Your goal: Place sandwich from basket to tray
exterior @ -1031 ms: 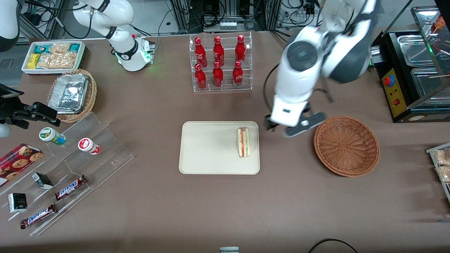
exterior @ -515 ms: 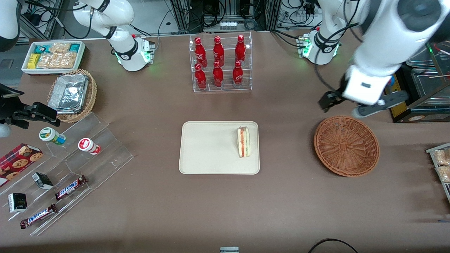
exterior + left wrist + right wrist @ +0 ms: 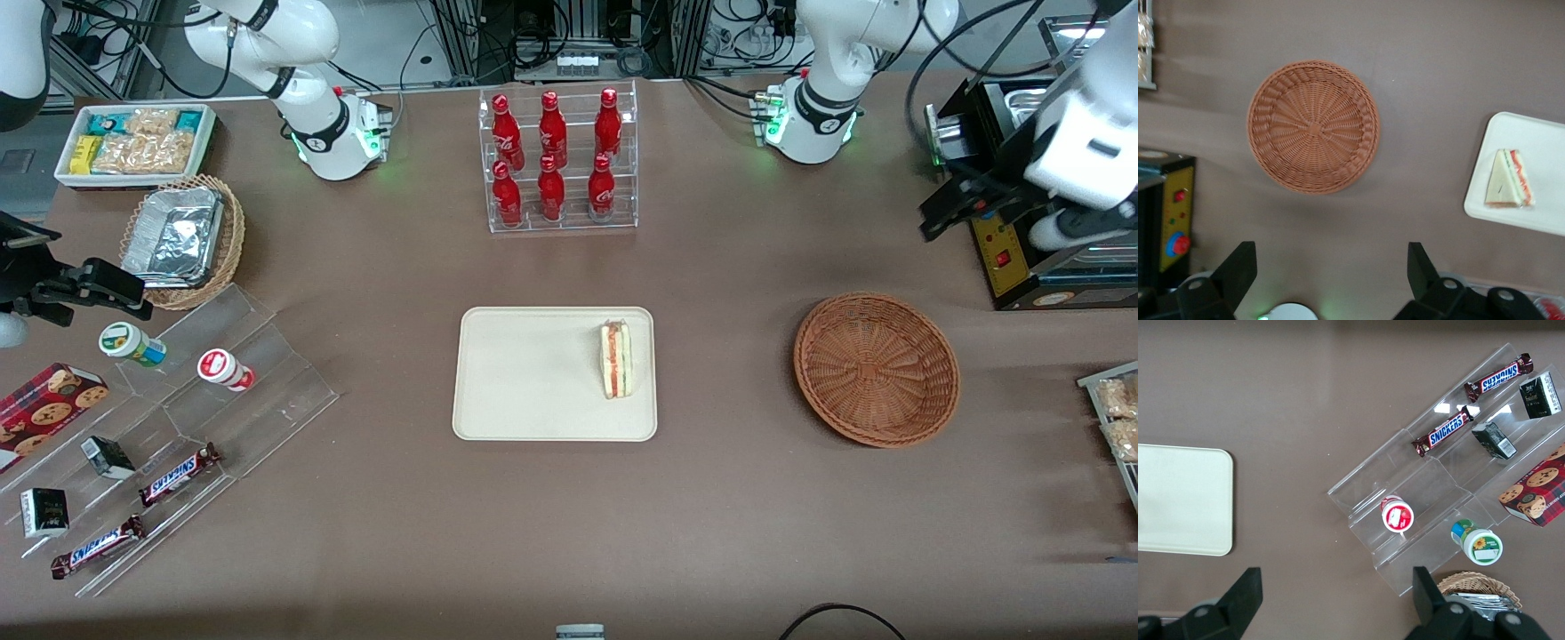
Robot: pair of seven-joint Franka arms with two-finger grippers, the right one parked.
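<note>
The sandwich (image 3: 615, 360), a cream wedge with red and green filling, lies on the cream tray (image 3: 524, 373) near the rim that faces the basket. The round reddish-brown wicker basket (image 3: 876, 369) stands beside the tray with nothing in it. My gripper (image 3: 1000, 227) hangs high above the table, farther from the front camera than the basket and toward the working arm's end, next to the black machine. It is open and holds nothing. The left wrist view looks down between the open gripper (image 3: 1330, 257) onto the basket (image 3: 1313, 127), the sandwich (image 3: 1508, 180) and the tray (image 3: 1538, 147).
A black machine with a yellow panel (image 3: 1005, 240) stands by the gripper. A clear rack of red bottles (image 3: 556, 160) is farther back mid-table. Toward the parked arm's end are a stepped acrylic shelf of snacks (image 3: 178, 418), a tan basket with foil (image 3: 182, 240) and a white snack bin (image 3: 133, 142).
The gripper has swung from beside the tray, over the basket's farther edge, out toward the working arm's end by the black machine. Sandwich, tray and basket have stayed put.
</note>
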